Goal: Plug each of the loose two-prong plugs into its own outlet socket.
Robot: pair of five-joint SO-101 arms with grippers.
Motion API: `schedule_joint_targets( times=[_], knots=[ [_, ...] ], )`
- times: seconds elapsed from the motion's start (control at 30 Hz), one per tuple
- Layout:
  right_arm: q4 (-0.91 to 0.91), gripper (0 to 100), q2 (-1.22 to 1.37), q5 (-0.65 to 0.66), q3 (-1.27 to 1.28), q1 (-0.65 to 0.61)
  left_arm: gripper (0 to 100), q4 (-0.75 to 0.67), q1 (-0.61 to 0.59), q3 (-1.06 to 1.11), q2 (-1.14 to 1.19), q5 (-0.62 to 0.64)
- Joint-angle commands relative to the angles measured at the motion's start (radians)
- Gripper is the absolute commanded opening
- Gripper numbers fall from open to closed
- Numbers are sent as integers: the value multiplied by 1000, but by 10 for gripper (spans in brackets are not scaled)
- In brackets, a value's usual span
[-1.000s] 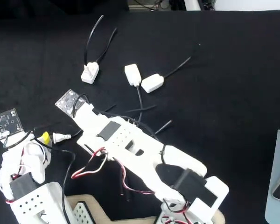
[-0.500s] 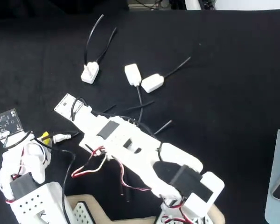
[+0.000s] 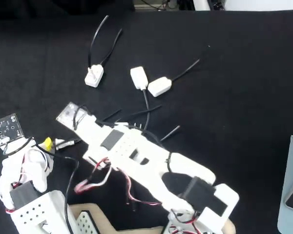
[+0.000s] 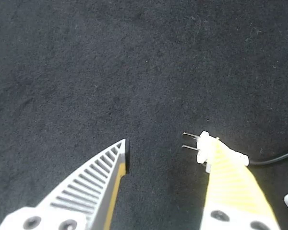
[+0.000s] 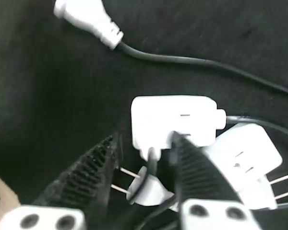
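A black desk (image 3: 244,97) carries a loose two-prong plug (image 5: 139,187) just beside a white outlet block (image 5: 173,120), lying between the spread fingers of the right end effector (image 5: 144,141). Well apart from that block, a second plug (image 4: 204,146) lies beside the left end effector (image 4: 165,146), whose jaws are also apart.

Table (image 3: 244,97): covered in matte black cloth from the near edge to the far edge; fine speckled weave seen at close range.
Far edge: a pale strip of surface (image 3: 263,4) at the far right, with dark cables (image 3: 158,4) bunched just left of it.
Right edge, near: a grey-blue tray-like object (image 3: 289,195), cut off by the frame.
Near edge: a tan board (image 3: 119,220) laid on the cloth.
Light: even, with no hard shadows cast.
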Motion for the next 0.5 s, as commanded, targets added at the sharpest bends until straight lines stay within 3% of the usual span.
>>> schedule_joint_targets(
  times=[0.0,0.3,0.47],
  knots=[
    [57,211,-148,-21,-33,-8,272,2,-4,-7,-8,0],
    [112,149,-404,-55,39,0,273,2,5,-15,-8,-38],
    [273,149,-605,-153,42,46,286,40,168,-5,0,-137]
  ],
)
